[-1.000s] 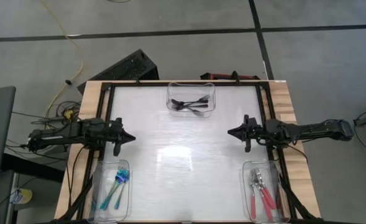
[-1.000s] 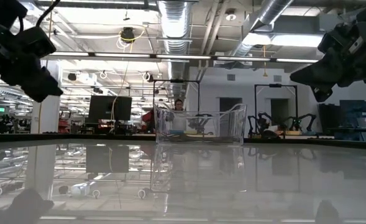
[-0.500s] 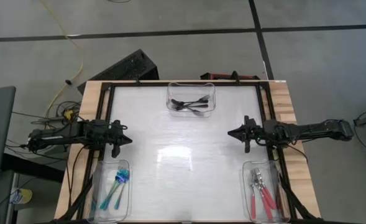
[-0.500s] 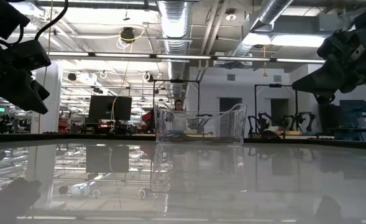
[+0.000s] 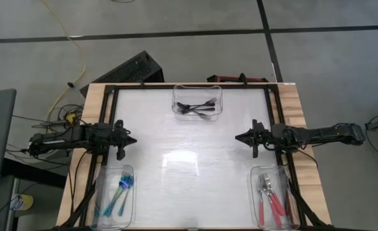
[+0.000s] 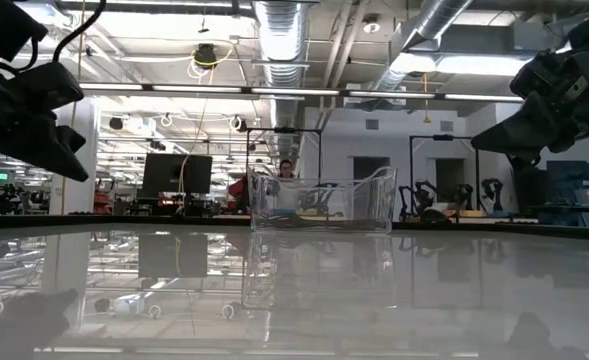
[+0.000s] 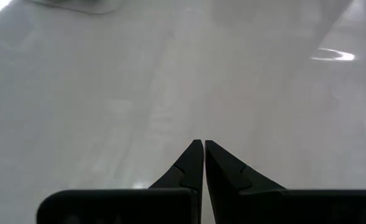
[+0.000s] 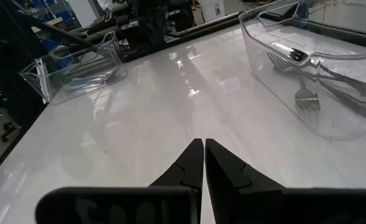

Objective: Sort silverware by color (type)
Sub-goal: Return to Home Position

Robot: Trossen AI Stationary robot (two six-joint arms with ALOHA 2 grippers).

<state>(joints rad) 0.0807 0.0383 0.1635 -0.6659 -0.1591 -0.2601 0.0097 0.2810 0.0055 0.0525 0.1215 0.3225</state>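
Nearest, teal-handled plastic forks lie in a clear rectangular plastic bin at the left corner. Red-handled silver-headed utensils lie in a matching clear bin at the right. Midway, the left gripper and right gripper hover well apart, each pinched closed on nothing. Farthest, dark grey forks rest in a third clear bin. Such pieces are probably light, stiff and slippery, so mid-handle seems the best hold. Only the high view shows all three groups; the low view shows just the far bin.

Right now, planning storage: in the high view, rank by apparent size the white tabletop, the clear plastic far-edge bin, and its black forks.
1. white tabletop
2. clear plastic bin
3. black forks inside it
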